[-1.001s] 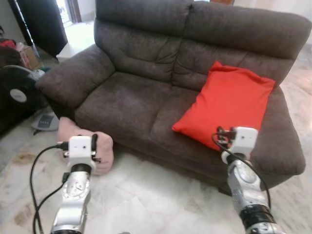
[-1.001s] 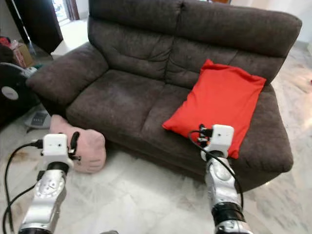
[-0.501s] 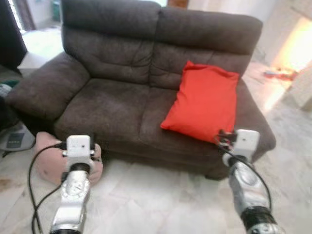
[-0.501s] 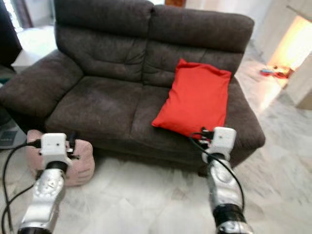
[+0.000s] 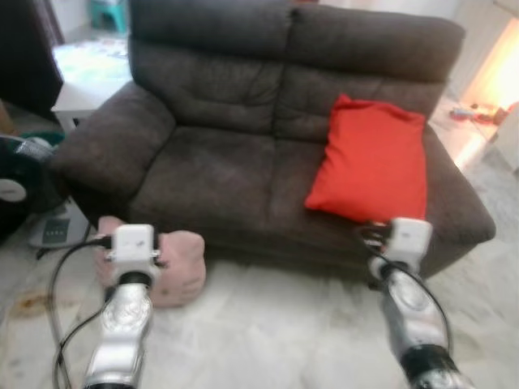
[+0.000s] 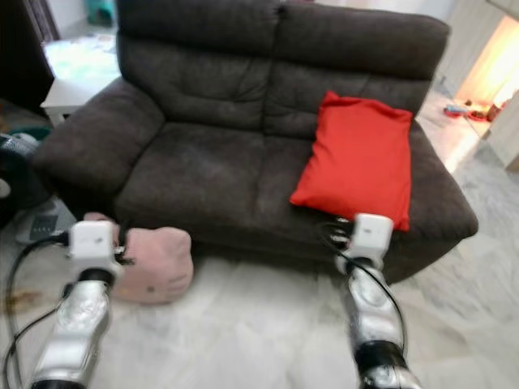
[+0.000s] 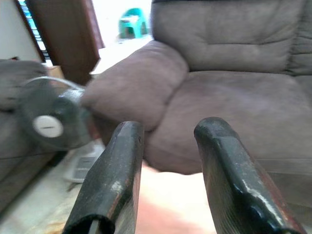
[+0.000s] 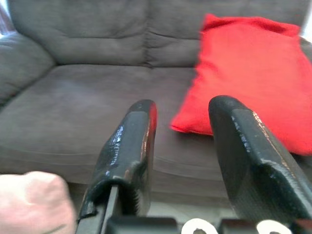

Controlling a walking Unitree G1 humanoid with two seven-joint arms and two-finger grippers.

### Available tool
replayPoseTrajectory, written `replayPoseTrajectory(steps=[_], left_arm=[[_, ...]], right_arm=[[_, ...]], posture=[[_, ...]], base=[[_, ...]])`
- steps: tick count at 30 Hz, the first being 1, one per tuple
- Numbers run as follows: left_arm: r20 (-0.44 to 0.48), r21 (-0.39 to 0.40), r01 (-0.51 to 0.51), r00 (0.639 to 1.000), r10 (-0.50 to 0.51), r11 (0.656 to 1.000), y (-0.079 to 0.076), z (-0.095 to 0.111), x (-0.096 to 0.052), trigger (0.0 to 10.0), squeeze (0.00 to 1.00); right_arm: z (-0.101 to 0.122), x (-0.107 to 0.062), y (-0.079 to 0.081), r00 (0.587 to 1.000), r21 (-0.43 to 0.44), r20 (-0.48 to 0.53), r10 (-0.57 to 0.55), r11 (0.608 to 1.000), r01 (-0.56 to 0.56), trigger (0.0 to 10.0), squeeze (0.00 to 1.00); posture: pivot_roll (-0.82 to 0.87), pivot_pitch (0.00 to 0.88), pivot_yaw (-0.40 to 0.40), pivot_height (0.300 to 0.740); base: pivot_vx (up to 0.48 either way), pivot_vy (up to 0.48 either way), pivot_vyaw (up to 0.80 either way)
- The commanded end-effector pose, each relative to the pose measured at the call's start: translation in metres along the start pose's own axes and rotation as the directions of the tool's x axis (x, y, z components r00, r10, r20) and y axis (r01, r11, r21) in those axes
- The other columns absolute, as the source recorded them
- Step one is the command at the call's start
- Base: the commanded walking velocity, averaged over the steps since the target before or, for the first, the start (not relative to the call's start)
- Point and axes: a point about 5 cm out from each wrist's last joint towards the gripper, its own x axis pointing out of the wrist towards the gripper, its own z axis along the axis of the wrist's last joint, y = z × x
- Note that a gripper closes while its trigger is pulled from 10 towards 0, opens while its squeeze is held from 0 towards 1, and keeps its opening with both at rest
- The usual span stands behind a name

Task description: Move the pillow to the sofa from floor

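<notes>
A pink pillow (image 5: 177,278) lies on the marble floor against the front of the dark brown sofa (image 5: 211,174), below its left seat. A red pillow (image 5: 371,162) leans on the sofa's right seat. My left arm (image 5: 130,279) is raised over the left part of the pink pillow. The left gripper (image 7: 170,127) is open and empty, with the pink pillow (image 7: 170,202) low beneath its fingers. My right arm (image 5: 405,275) stands before the sofa's right front edge, below the red pillow. The right gripper (image 8: 184,105) is open and empty, facing the seat and the red pillow (image 8: 253,73).
A black floor fan (image 5: 15,188) and a flat white device (image 5: 53,230) sit on the floor left of the sofa. A low white table (image 5: 77,77) stands behind the armrest. Pale marble floor (image 5: 268,332) spreads in front of the sofa.
The whole picture has swung back to the right, so the camera moved. The pillows and sofa lie as before, and both arms hold the same raised pose.
</notes>
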Motion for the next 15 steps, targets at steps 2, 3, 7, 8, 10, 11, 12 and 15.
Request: replayPoseTrajectory(steps=[2,3,7,8,10,11,12,15], left_arm=[[0.006,-0.022,0.020,1.000,-0.020,1.000,-0.0095,0.0021,-0.0009,10.0,0.00],[0.006,-0.023,0.019,1.000,-0.019,1.000,-0.0095,0.0022,-0.0009,10.0,0.00],[0.005,-0.023,0.018,1.000,-0.018,1.000,-0.0093,0.0020,-0.0011,10.0,0.00],[0.004,-0.023,0.018,1.000,-0.018,1.000,-0.0091,0.0017,-0.0011,10.0,0.00],[0.002,-0.022,0.016,1.000,-0.016,1.000,-0.0086,0.0012,-0.0013,10.0,0.00],[0.001,-0.022,0.015,1.000,-0.015,1.000,-0.0086,0.0012,-0.0013,10.0,0.00],[0.001,-0.022,0.015,1.000,-0.015,1.000,-0.0086,0.0012,-0.0013,10.0,0.00],[0.003,-0.021,0.014,1.000,-0.014,1.000,-0.0084,0.0015,-0.0011,10.0,0.00]], right_arm=[[-0.0011,-0.0030,-0.0127,0.999,-0.009,-0.002,-0.035,0.999,0.035,10.0,0.00],[-0.0011,-0.0028,-0.0124,0.999,-0.010,-0.003,-0.033,0.999,0.033,10.0,0.00],[-0.0013,-0.0027,-0.0118,1.000,-0.012,-0.004,-0.031,0.999,0.031,10.0,0.00],[-0.0013,-0.0026,-0.0116,1.000,-0.011,-0.005,-0.031,0.999,0.031,10.0,0.00],[-0.0013,-0.0023,-0.0114,1.000,-0.011,-0.005,-0.030,0.999,0.030,10.0,0.00],[-0.0012,-0.0022,-0.0114,1.000,-0.012,-0.005,-0.030,0.999,0.030,10.0,0.00],[-0.0012,-0.0022,-0.0114,1.000,-0.012,-0.005,-0.030,0.999,0.030,10.0,0.00],[-0.0011,-0.0020,-0.0114,1.000,-0.012,-0.004,-0.029,1.000,0.029,10.0,0.00]], posture=[[0.16,0.063,-0.087,0.740],[0.16,0.064,-0.087,0.740],[0.16,0.063,-0.087,0.740],[0.16,0.063,-0.087,0.740],[0.16,0.063,-0.087,0.740],[0.16,0.062,-0.088,0.740],[0.16,0.062,-0.088,0.740],[0.17,0.060,-0.087,0.740]], base=[[0.000,0.480,0.00],[0.000,0.480,0.00],[0.000,0.480,0.00],[0.000,0.480,0.00],[0.000,0.480,0.00],[0.000,0.480,0.00],[0.000,0.480,0.00],[0.000,0.480,0.00]])
